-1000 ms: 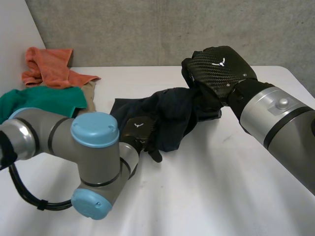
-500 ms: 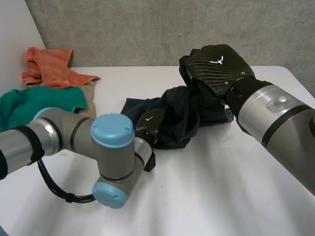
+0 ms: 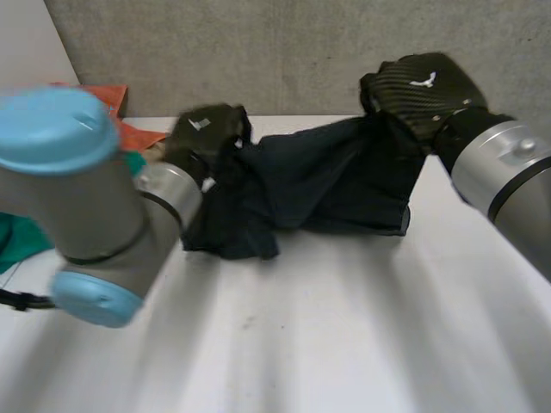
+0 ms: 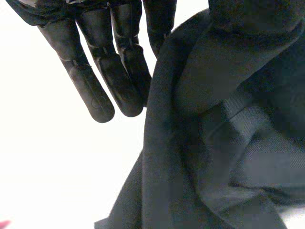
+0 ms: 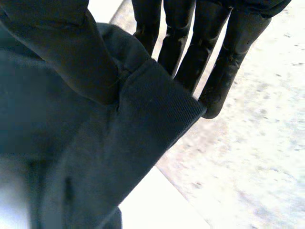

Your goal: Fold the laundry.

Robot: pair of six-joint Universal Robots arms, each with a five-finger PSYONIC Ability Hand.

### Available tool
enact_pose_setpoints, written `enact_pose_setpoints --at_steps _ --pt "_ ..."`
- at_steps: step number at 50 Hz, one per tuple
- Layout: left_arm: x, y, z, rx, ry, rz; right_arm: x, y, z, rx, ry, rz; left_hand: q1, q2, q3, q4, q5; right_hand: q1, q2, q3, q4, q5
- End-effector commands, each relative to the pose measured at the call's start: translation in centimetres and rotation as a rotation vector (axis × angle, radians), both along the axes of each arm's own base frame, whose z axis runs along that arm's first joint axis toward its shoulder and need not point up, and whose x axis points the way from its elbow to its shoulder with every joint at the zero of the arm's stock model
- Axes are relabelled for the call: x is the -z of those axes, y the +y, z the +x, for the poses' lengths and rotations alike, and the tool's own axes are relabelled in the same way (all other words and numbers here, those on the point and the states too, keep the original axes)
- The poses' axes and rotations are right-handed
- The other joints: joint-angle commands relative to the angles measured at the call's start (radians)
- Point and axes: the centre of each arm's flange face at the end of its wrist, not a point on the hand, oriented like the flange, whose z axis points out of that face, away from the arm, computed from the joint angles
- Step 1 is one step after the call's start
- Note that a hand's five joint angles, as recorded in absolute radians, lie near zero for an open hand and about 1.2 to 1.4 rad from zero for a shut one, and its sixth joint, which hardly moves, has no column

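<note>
Both ends of dark garment (image 3: 336,176) pinched up: left robot hand (image 3: 205,136) at bunched end, right robot hand (image 3: 422,86) thumb on hemmed edge. Hangs between them, bottom sagging toward surface (image 3: 344,344). Soft, limp, light stuff; you want grips at corners, not mid-edge.

The white worktop (image 3: 344,327) is occupied at its far left by an orange cloth (image 3: 138,133) and a green cloth (image 3: 15,239). The lower folds of a garment (image 3: 327,176) are rested on it.
</note>
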Motion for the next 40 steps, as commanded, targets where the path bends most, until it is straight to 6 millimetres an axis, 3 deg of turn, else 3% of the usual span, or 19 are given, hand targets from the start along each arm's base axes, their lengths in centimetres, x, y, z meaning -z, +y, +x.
enact_pose_setpoints --at_steps 1,6,11,16,21,25,30,32,37,40 --pt "-7.0 3.3 2.8 -0.016 -0.136 -0.220 -1.6 -1.2 -1.3 0.054 0.031 -0.054 0.250 0.201 0.210 0.199 0.241 0.417 0.219 0.213 0.205 0.236" --pt "-11.8 5.7 4.1 -0.008 -0.077 -0.353 -5.2 0.3 -2.0 0.056 -0.008 -0.143 0.250 0.201 0.210 0.199 0.241 0.417 0.219 0.213 0.205 0.236" --pt "-16.3 8.2 5.4 0.013 0.001 -0.481 -10.1 3.4 -3.3 0.058 -0.068 -0.278 0.250 0.201 0.210 0.199 0.241 0.417 0.219 0.213 0.205 0.236" --pt "-19.8 9.7 6.7 -0.012 0.063 -0.583 -12.2 4.8 -3.9 0.058 -0.091 -0.333 0.250 0.201 0.210 0.199 0.241 0.417 0.219 0.213 0.205 0.236" --pt "-20.6 9.0 6.6 -0.025 0.070 -0.602 -12.3 4.6 -3.7 0.055 -0.092 -0.334 0.250 0.201 0.210 0.199 0.241 0.417 0.219 0.213 0.205 0.236" --pt "-18.6 6.4 5.1 -0.015 0.032 -0.545 -10.9 2.7 -3.0 0.058 -0.071 -0.283 0.250 0.201 0.210 0.199 0.241 0.417 0.219 0.213 0.205 0.236" --pt "-15.0 1.9 3.6 -0.031 -0.038 -0.453 -7.2 -1.1 -1.4 0.057 -0.021 -0.173 0.250 0.201 0.210 0.199 0.241 0.417 0.219 0.213 0.205 0.236" --pt "-12.3 -1.0 2.8 -0.043 -0.075 -0.399 -5.7 -2.1 -0.7 0.048 -0.004 -0.134 0.250 0.201 0.210 0.199 0.241 0.417 0.219 0.213 0.205 0.236" --pt "-7.1 -5.3 0.7 -0.027 -0.110 -0.343 -0.3 -5.6 1.1 0.042 0.050 -0.008 0.250 0.201 0.210 0.199 0.241 0.417 0.219 0.213 0.205 0.236" --pt "-3.5 -8.1 -0.6 -0.019 -0.117 -0.335 1.5 -6.9 1.7 0.056 0.060 0.019 0.250 0.201 0.210 0.199 0.241 0.417 0.219 0.213 0.205 0.236"
